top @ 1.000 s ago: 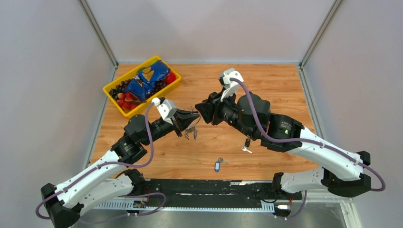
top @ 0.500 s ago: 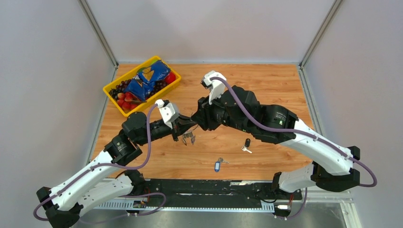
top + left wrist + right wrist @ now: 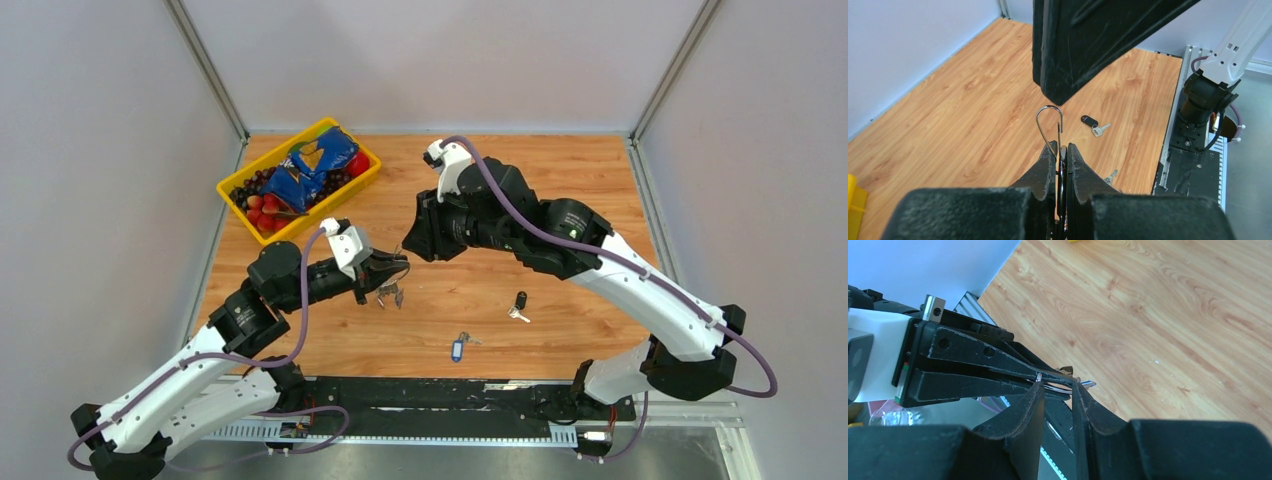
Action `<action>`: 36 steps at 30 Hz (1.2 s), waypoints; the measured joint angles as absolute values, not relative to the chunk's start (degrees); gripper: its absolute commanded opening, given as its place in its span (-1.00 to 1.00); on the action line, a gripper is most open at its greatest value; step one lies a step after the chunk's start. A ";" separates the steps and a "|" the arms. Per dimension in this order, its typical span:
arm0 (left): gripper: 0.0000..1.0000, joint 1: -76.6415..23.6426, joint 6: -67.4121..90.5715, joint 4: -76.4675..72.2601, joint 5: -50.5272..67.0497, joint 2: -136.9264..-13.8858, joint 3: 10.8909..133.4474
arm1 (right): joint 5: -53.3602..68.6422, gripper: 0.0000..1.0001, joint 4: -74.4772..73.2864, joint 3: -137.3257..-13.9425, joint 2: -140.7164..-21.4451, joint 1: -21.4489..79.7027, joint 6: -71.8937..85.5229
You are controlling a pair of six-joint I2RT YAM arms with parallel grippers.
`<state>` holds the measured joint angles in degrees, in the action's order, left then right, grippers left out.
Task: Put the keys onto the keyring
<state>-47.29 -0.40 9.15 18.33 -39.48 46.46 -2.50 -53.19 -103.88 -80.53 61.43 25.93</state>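
My left gripper point(image 3: 396, 267) is shut on the keyring point(image 3: 1049, 124), a thin silver wire loop that sticks up between its fingertips, with a small cluster of keys point(image 3: 388, 293) hanging under it. My right gripper point(image 3: 408, 247) is right at the left gripper's tips, its jaws a little apart just above the ring's top point(image 3: 1039, 376). A black-headed key point(image 3: 518, 303) lies on the table to the right and also shows in the left wrist view point(image 3: 1090, 120). A key with a blue tag point(image 3: 458, 348) lies nearer the front edge.
A yellow tray point(image 3: 236, 205) with a blue bag point(image 3: 312, 165) and red and dark fruit stands at the back left. A black rail point(image 3: 440, 395) runs along the table's front edge. Grey walls close in the left, back and right sides.
My right arm has come lower and its gripper has closed a little more at the left gripper's tips. My left gripper has drawn slightly back and down with the keyring in it.
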 measured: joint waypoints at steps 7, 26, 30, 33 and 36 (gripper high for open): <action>-0.99 -47.44 -1.37 9.89 17.47 -38.17 46.46 | 1.98 -0.41 -54.04 -104.64 -82.37 60.51 27.00; -0.99 -47.62 -1.96 10.98 16.21 -37.98 46.46 | 4.47 -0.40 -54.11 -106.24 -82.56 59.75 28.88; -0.99 -47.64 -2.04 10.98 15.97 -37.98 46.46 | 5.17 -0.43 -54.02 -106.24 -82.59 59.75 29.21; -0.99 -47.64 -2.09 10.96 15.99 -37.98 46.46 | 5.63 -0.46 -53.80 -106.24 -82.72 59.75 29.52; -0.99 -47.66 -2.09 10.98 15.97 -37.98 46.46 | 6.13 -0.47 -53.63 -106.24 -83.11 59.75 29.58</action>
